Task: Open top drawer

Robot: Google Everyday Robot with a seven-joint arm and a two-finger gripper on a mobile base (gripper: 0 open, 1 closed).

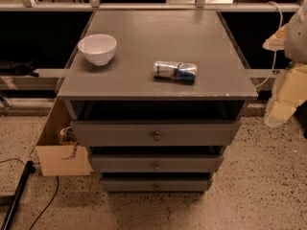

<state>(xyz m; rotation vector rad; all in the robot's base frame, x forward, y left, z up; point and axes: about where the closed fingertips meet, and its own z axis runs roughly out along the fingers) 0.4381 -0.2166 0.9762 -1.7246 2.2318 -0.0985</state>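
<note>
Lowest in the frame is speckled floor point(259, 195), with a dark pole and cable point(17, 195) running off at lower left. Above it the grey cabinet's three drawer fronts step upward: bottom drawer point(139, 185), middle drawer point(124, 163), then the top drawer point(110, 133), the widest, across the centre of the frame just under the cabinet top point(144, 37). Its only hold is a small round metal knob point(157, 136) at the middle of a flat, plain front. The knob looks smooth and likely slippery, so it calls for a pinch square across it and a straight pull toward the camera. The drawer looks stiff and fairly heavy, and should run on its slides rather than flex. A dark band lies above its front, and whether anything is inside cannot be told. At mid-left a cardboard box point(57, 159) stands against the cabinet with something crumpled in it that I cannot identify. At the right edge, mid-height, the gripper point(280, 110) hangs beside the cabinet, well apart from the knob. It is released, not clenched. On the cabinet top a can point(175, 72) lies on its side right of centre. Farther back, at upper left, a white bowl point(97, 48) sits upright and looks empty. A hard jerk could roll the can.
</note>
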